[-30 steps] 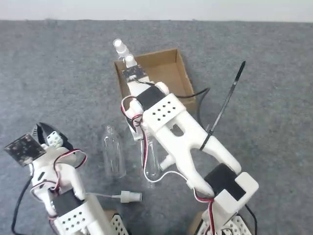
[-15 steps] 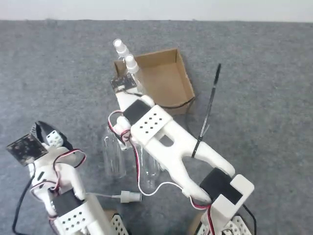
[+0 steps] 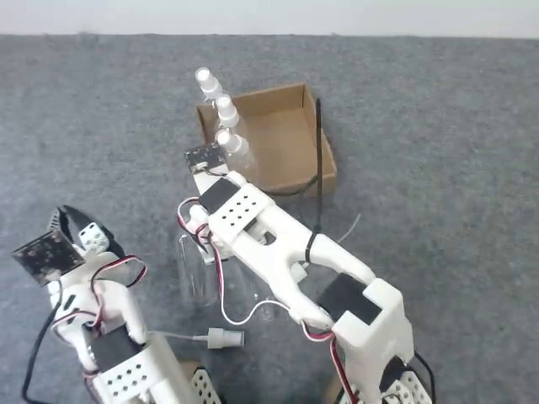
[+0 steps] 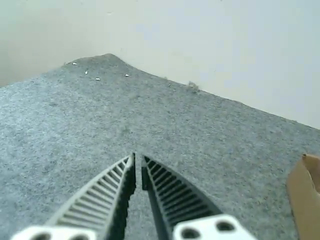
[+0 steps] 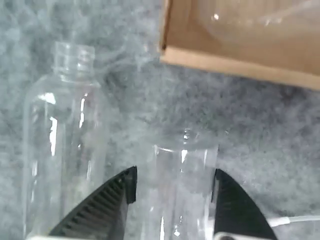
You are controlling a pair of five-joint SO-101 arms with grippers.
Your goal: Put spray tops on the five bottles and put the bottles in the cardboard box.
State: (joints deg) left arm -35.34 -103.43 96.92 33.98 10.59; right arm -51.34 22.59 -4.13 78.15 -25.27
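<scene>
Three capped spray bottles (image 3: 226, 139) stand along one wall of the cardboard box (image 3: 282, 147). Two clear uncapped bottles lie on the carpet in front of the box. One bottle (image 3: 195, 273) lies beside my right arm (image 3: 253, 227), and the other bottle (image 5: 182, 185) is between the open fingers of my right gripper (image 5: 170, 210), untouched by them. Its neighbour (image 5: 65, 125) lies alongside. A loose white spray top (image 3: 224, 338) with its tube rests near the arm bases. My left gripper (image 4: 138, 165) is shut on nothing, raised over bare carpet at the left (image 3: 77, 229).
The box's near wall (image 5: 235, 62) lies just past the bottle necks, and a corner of the box (image 4: 305, 192) appears at the edge of the left wrist view. A black cable (image 3: 318, 160) runs across the box. Grey carpet stretches to a pale wall.
My right arm has drawn back from the box and swung down over the lying bottles. A third capped bottle now stands in the box. The left arm has barely moved.
</scene>
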